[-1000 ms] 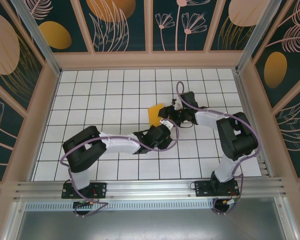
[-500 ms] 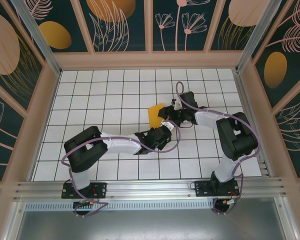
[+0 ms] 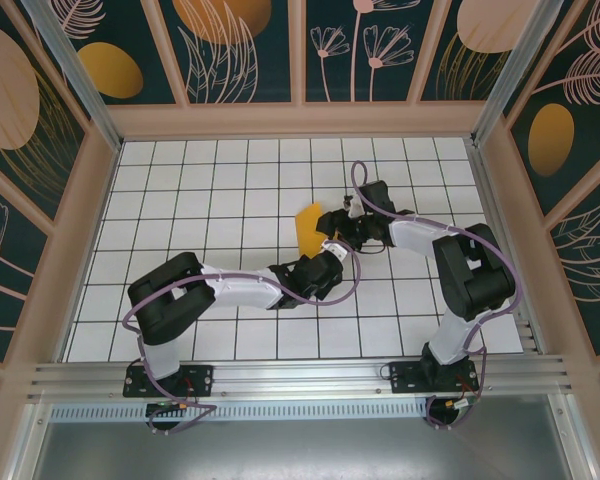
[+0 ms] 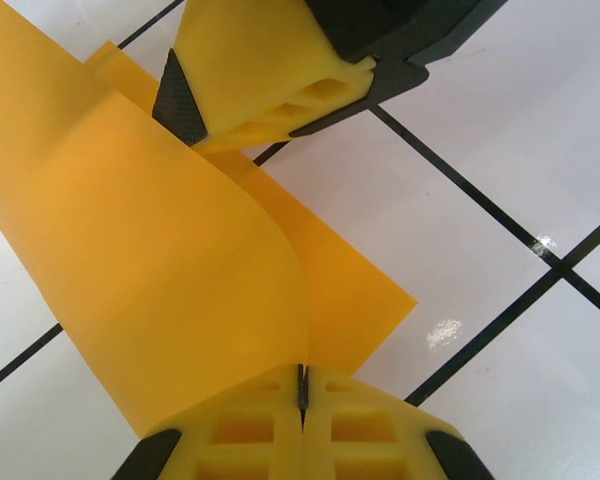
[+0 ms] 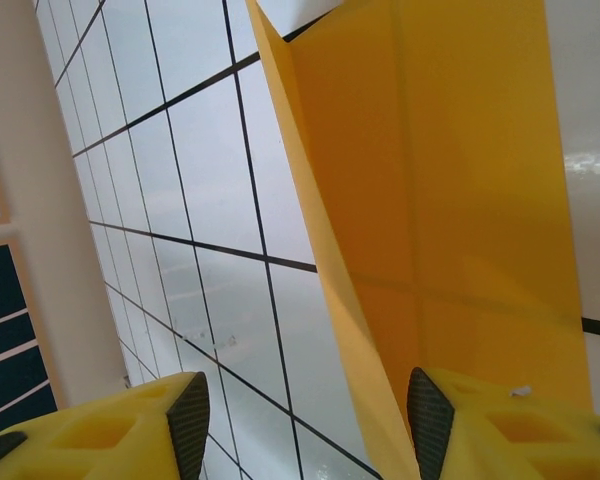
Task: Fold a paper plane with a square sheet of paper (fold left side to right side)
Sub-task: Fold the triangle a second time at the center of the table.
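Observation:
The orange sheet of paper [image 3: 307, 228] is partly folded near the middle of the tiled floor; it is a creased sheet, not a slim dart. In the left wrist view one flap [image 4: 150, 250] curves upward while a lower layer [image 4: 355, 295] lies flat on the tiles. My left gripper [image 4: 302, 388] [image 3: 327, 254] is shut on the raised flap's edge. My right gripper [image 5: 300, 425] [image 3: 333, 232] is open, and the standing paper [image 5: 450, 180] rests beside its right finger [image 5: 480, 430]. One right finger [image 4: 265, 80] presses at the paper's far side.
White tiled floor [image 3: 210, 190] with black grid lines spreads all round. Beige rails and painted walls [image 3: 60, 230] fence it in on three sides. Both arms meet just right of centre, and the right arm's elbow [image 3: 470, 265] stands near the right rail.
The paper looks narrower from above, its flap tilted further up. Both arms have barely shifted.

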